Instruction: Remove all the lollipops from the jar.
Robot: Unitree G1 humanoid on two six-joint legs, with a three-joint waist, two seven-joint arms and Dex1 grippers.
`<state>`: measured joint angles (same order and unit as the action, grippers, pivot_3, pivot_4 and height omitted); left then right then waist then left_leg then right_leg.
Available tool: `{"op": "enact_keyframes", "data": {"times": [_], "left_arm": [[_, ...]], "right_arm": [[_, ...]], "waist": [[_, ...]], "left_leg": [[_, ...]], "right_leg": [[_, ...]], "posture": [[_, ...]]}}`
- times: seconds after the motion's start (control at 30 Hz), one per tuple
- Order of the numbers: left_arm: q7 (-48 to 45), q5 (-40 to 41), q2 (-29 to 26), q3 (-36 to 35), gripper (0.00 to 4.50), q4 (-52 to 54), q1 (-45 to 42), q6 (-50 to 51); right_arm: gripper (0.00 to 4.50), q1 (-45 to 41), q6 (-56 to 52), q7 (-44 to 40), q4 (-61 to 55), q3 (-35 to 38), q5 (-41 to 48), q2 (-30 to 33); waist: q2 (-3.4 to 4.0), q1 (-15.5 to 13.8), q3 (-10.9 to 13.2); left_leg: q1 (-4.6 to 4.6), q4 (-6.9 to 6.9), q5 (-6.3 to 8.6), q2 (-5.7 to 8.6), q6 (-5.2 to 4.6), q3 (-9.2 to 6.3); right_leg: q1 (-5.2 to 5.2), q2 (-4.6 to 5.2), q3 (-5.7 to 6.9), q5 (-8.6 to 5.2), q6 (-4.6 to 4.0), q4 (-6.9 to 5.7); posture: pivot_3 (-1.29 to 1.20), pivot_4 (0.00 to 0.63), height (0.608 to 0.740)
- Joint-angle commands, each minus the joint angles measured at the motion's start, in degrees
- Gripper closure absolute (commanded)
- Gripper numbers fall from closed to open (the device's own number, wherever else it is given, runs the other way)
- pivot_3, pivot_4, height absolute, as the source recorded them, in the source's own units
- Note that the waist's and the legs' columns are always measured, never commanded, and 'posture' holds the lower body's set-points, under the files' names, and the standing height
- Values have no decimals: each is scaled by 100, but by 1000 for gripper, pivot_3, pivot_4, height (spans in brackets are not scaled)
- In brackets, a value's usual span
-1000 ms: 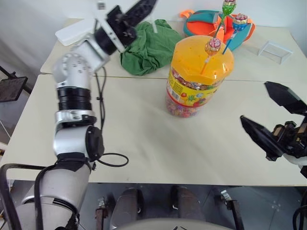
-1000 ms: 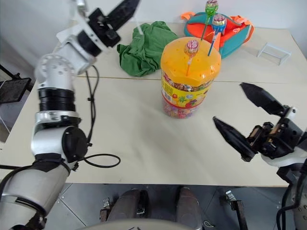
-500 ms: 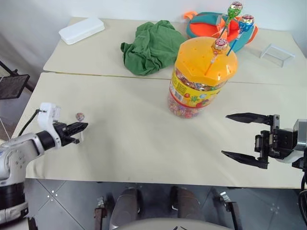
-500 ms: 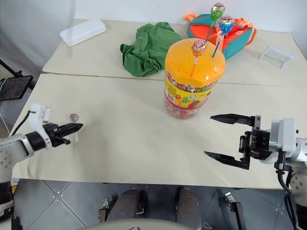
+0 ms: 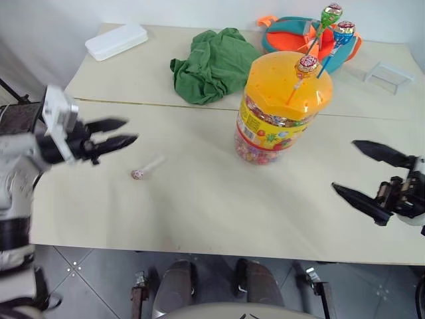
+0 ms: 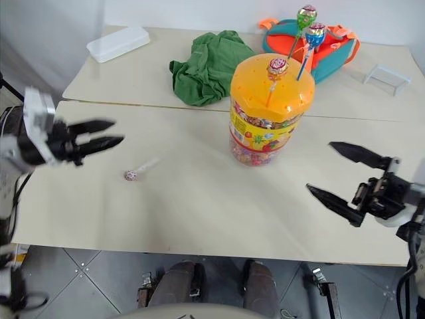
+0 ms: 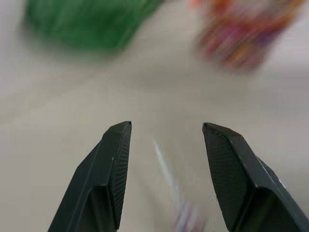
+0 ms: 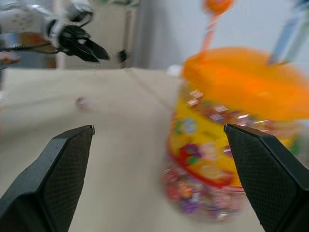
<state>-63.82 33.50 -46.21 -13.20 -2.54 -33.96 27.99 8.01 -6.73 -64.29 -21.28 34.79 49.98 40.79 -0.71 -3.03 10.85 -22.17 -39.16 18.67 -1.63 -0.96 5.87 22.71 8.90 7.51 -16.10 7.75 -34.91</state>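
On the table (image 5: 199, 206) a lollipop (image 5: 138, 174) now lies loose; left gripper (image 5: 119, 136) apparently parted, right gripper (image 5: 365, 174) wide.

The jar (image 5: 281, 109) stands upright on the near table, a clear tub of loose sweets (bright wrappers showing through the wall) with a yellow fruit-printed label and a perforated orange dome lid. Three lollipops (image 5: 330, 14) rise on tilted sticks from the lid's holes. A fourth lollipop (image 5: 137, 174) lies flat on the table, well apart from the jar.
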Motion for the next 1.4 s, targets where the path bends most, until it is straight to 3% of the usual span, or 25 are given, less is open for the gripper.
{"op": "enact_keyframes", "data": {"times": [0.03,0.17,0.33,0.6,0.83,0.93,1.13,1.2,1.3,1.4], "left_arm": [[-140,488,879,543,2014,100,-1293,113],[156,531,1941,1000,2014,-123,-2315,424],[440,48,2551,1641,2014,-485,-2785,539],[702,-887,2834,2209,2014,-1092,-2933,146],[728,-863,3231,2064,2014,-1361,-3159,49],[689,-820,3316,2023,2575,-1372,-3194,67],[673,-688,3447,1885,4471,-1378,-3253,107],[764,-409,3533,1589,4471,-1414,-3299,302],[1212,415,3662,606,4471,-1708,-3560,821],[1404,794,3360,37,4471,-1902,-3676,1256]], "right_arm": [[0,278,32,585,-441,622,289,-311],[0,526,208,1034,-737,917,268,-676],[0,760,290,1260,-959,980,207,-890],[0,860,358,1630,-1347,880,169,-1013],[0,811,401,1862,-1510,609,67,-1077],[0,796,423,1888,-1501,559,38,-1071],[0,719,460,1905,-1467,430,-38,-1052],[0,624,437,1874,-1446,382,2,-994],[0,22,188,2072,-1526,245,467,-750],[0,-363,-60,1875,-1512,2,622,-382]], "waist": [[-1,-43,0],[-3,18,1],[2,187,-1],[2,152,-1],[2,54,-1],[2,41,-1],[2,40,-1],[2,42,-1],[0,61,0],[0,140,0]], "left_leg": [[-2,-4,0,0,0,-1],[-4,-8,0,-2,-1,2],[16,1,-1,-14,0,24],[14,-1,-2,-15,-1,25],[6,-10,-1,-11,-7,24],[6,-10,-1,-10,-8,25],[4,-10,-1,-11,-8,26],[4,-10,-1,-11,-8,26],[3,-10,-1,-12,-9,23],[4,-11,-3,-14,-12,-14]], "right_leg": [[-1,-4,3,1,1,-1],[-4,-14,-1,2,3,6],[-3,-30,-27,0,1,6],[-2,-32,-37,0,0,14],[-6,-30,-45,0,0,27],[-6,-31,-45,0,0,27],[-4,-32,-45,0,0,27],[-3,-32,-45,0,0,27],[-2,-32,-45,0,1,27],[3,-32,-53,0,0,22]], "posture": [[0,150,740],[0,150,740],[0,150,740],[0,150,740],[0,150,740],[0,150,740],[0,150,740],[0,150,740],[0,150,740],[0,150,740]]}}
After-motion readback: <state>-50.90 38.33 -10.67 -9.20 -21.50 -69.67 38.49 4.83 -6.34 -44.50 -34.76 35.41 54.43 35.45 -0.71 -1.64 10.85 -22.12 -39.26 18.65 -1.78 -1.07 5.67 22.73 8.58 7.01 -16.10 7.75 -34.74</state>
